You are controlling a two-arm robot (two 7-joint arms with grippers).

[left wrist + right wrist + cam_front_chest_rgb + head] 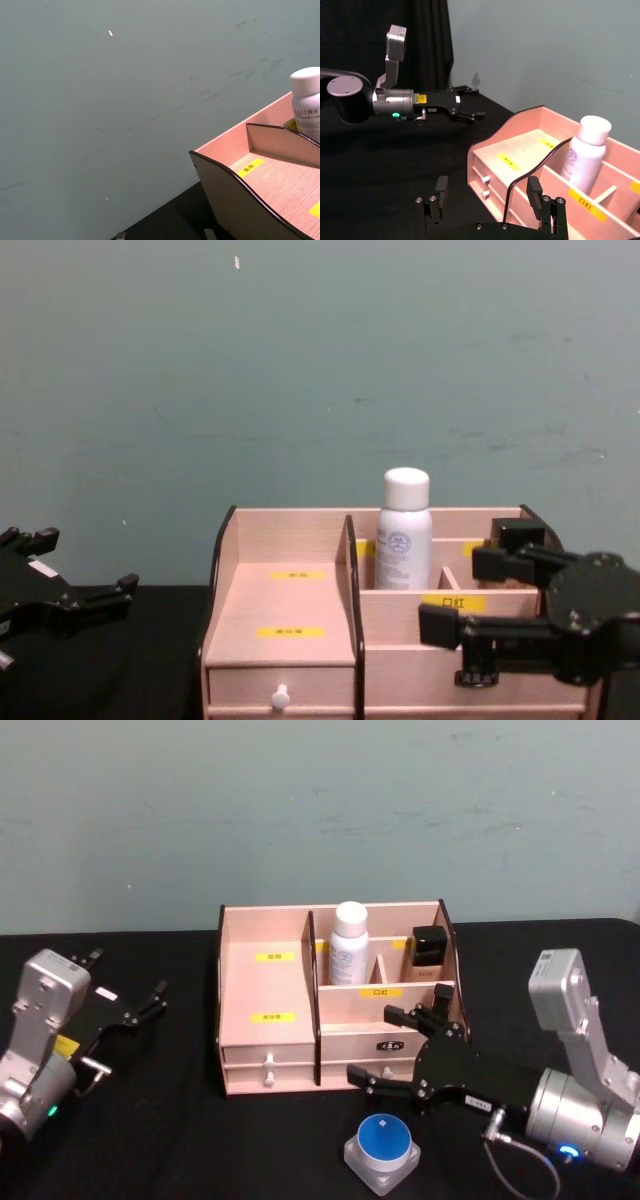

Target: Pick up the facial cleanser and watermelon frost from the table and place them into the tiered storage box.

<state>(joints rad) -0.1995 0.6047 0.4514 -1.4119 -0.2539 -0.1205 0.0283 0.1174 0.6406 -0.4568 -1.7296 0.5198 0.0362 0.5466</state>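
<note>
Looking down, you find the tall white plastic facial cleanser bottle [349,945] upright in a back compartment of the wooden tiered storage box [265,992]. The squat clear blue-lidded watermelon frost jar [383,1150] sits on the black table [150,1140] before the box. Your right gripper [378,1045] hovers released between jar and box; your left gripper [128,972], likewise spread, sits left of the box.

Facial cleanser [349,945] upright in tiered storage box [260,988] rear compartment; blue-lidded watermelon frost [383,1148] outside, in front.
</note>
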